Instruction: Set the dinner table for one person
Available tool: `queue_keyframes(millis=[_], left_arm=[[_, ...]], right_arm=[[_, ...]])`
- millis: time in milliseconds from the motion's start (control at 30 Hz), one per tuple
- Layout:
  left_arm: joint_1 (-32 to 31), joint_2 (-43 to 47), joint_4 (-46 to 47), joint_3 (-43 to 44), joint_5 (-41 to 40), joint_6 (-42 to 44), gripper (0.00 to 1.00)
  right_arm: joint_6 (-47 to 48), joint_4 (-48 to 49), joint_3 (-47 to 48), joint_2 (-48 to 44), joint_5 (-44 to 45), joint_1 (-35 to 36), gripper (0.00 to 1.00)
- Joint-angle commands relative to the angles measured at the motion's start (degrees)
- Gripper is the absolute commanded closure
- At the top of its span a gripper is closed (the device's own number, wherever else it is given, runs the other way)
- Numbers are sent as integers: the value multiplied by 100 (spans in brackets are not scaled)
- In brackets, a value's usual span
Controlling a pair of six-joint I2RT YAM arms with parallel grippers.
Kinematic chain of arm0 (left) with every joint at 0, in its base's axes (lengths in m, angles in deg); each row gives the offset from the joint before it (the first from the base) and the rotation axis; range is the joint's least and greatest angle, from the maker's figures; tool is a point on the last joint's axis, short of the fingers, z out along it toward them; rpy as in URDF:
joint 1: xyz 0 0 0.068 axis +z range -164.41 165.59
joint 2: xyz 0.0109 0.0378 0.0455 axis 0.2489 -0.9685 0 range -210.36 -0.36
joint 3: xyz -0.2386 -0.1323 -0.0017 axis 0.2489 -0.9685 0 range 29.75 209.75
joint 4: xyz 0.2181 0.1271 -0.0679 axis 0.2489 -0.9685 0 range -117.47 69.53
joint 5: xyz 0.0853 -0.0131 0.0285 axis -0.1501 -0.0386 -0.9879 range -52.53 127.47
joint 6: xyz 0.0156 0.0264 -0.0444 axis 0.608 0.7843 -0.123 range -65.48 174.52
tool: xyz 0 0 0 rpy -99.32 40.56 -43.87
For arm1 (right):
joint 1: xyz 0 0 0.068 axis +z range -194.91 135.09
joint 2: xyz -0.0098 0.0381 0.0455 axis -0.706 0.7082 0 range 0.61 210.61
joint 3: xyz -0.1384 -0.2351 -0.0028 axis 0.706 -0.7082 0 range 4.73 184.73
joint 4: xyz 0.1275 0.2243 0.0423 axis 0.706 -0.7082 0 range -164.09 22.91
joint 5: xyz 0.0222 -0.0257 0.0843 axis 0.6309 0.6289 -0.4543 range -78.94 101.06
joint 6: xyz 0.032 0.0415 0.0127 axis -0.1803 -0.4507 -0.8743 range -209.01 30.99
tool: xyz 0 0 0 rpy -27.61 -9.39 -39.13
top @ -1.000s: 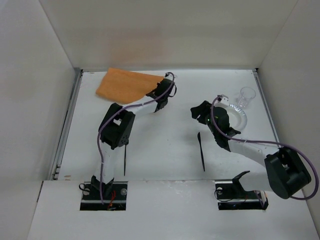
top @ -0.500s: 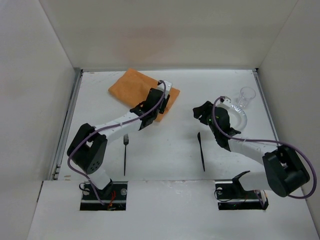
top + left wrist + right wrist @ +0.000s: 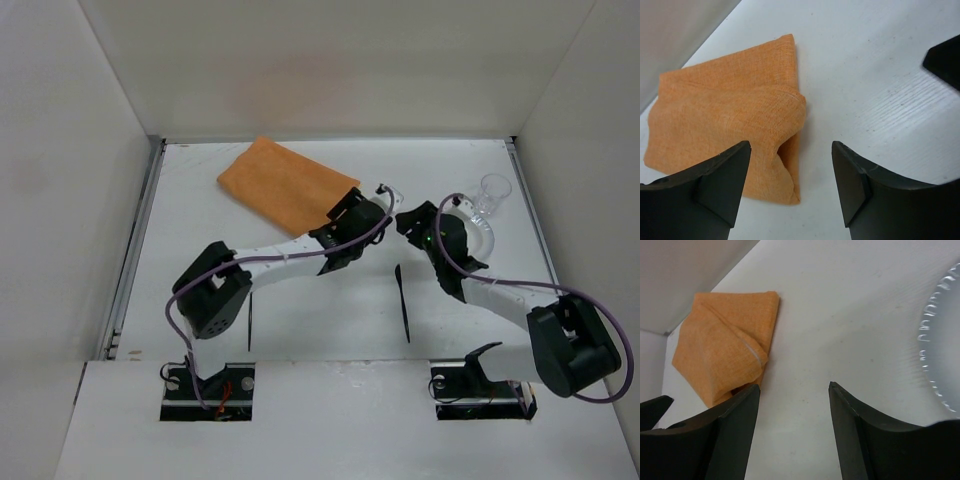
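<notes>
The dinner table (image 3: pixel 330 300) is a flat white surface. An orange cloth (image 3: pixel 285 188) lies on it at the back left, its near part humped and folded (image 3: pixel 725 115). My left gripper (image 3: pixel 350 210) hovers over the cloth's right corner, open (image 3: pixel 790 146), holding nothing. Just to its right my right gripper (image 3: pixel 410 218) is also open (image 3: pixel 794 386) over bare table, empty. A clear plate (image 3: pixel 480 238) lies behind the right gripper, with its rim (image 3: pixel 940 350) in the right wrist view. A glass (image 3: pixel 493 194) stands beyond it. A black knife (image 3: pixel 402 300) lies mid-table, and a fork (image 3: pixel 249 325) shows below the left elbow.
White walls close in the table on three sides, with metal rails (image 3: pixel 135 250) along the left and right edges. The two grippers are close together; the right one's black tip (image 3: pixel 945 57) shows in the left wrist view.
My left gripper, shut on the cloth a second ago, pulled it right and turned it, then opened, let go and swung further right. The right gripper shifted slightly.
</notes>
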Motion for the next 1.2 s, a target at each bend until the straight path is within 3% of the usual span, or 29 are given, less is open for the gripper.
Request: queue_keyframes(millis=[0, 200, 467, 733, 933, 1033, 1167], left_arm=[[102, -618, -158, 521, -327, 905, 36], [295, -1287, -71, 917, -337, 1952, 36], [479, -1709, -247, 1225, -152, 2506, 38], [594, -2087, -264, 1419, -169, 2823, 42], [594, -1886, -475, 1252, 93, 2516, 42], [725, -2008, -537, 1374, 24, 2559, 53], [857, -2070, -283, 1436, -46, 2551, 82]], right_arm=[[-481, 121, -154, -251, 34, -418, 37], [-807, -152, -172, -85, 25, -727, 37], [-816, -126, -207, -199, 42, -701, 37], [-755, -64, -224, -287, 33, -692, 37], [-746, -91, -233, -366, 33, -692, 37], [-763, -64, -242, -340, 33, -692, 37], [-737, -20, -268, -409, 33, -692, 37]])
